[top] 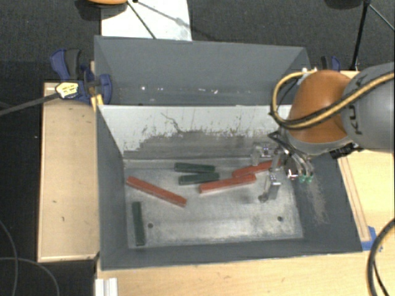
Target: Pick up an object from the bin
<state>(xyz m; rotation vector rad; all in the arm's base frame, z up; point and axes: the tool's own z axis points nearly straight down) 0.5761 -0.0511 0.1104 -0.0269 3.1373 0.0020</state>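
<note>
So, pincer [270, 179] down low on the right side of the bin [203, 131], right by the end of a red stick [225, 185], can't tell if it's wide or narrow, two green sticks [194, 167] further left

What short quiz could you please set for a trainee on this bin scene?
1. True or false: in the camera view the gripper is over the right part of the bin.
2. Which colour is the lone stick near the bin's lower-left corner? A dark green, B red, C yellow.
3. Fill in: the nearest stick to the gripper is coloured ____.
Key: 1 true; 2 A; 3 red.
</note>
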